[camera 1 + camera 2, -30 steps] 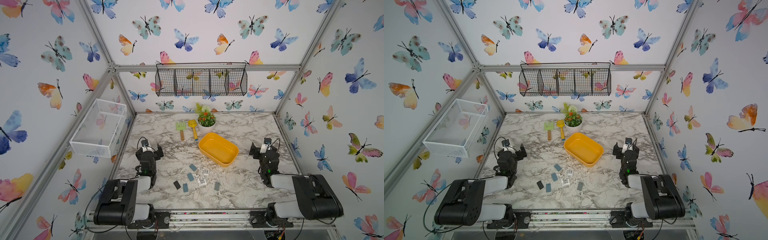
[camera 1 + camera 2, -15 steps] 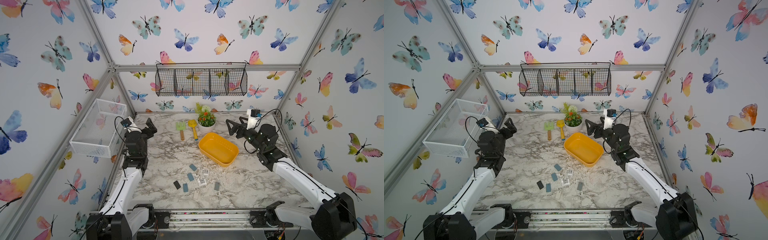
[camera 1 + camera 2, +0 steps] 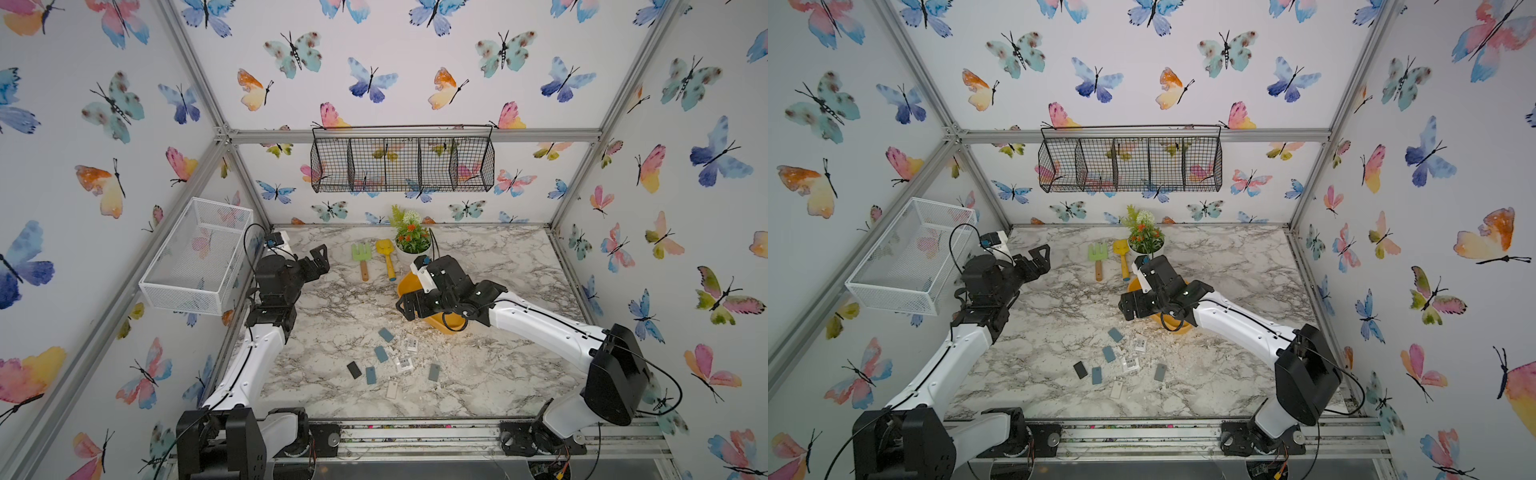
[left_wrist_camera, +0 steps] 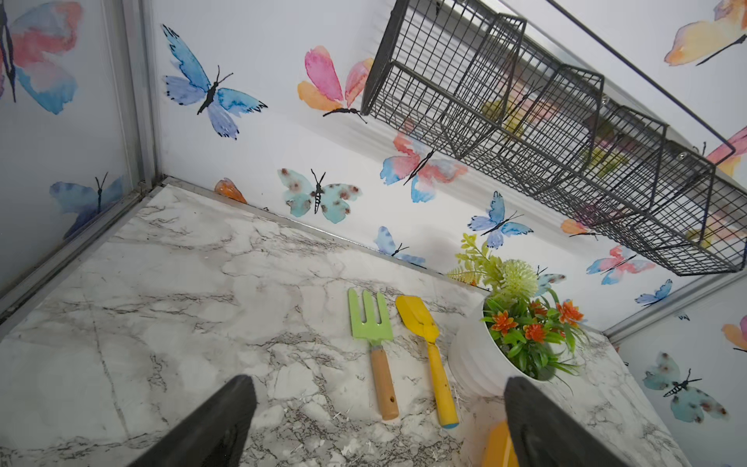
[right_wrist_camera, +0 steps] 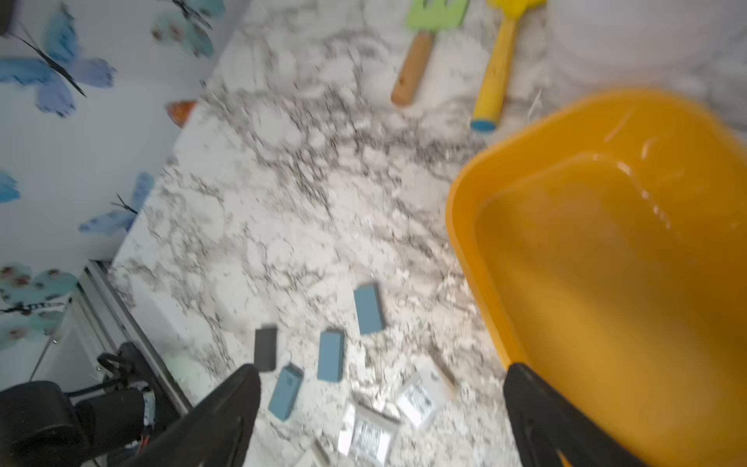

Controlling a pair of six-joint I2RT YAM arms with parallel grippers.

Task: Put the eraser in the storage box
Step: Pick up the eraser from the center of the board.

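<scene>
Several small erasers lie loose near the table's front middle, blue-grey ones and a dark one, mixed with white packets. The yellow storage box sits behind them. My right arm covers most of it in both top views. My right gripper hangs open above the box's near-left edge and points down at the erasers, with nothing between its fingers. Raised at the table's left side, my left gripper is open and empty.
A green toy rake, a yellow toy shovel and a potted plant stand at the back middle. A white mesh basket hangs on the left wall and a black wire basket on the back wall.
Both arms have risen from their folded pose at the front. The right gripper has swung from the back down over the storage box, toward the erasers. The left gripper stayed raised at the left.
</scene>
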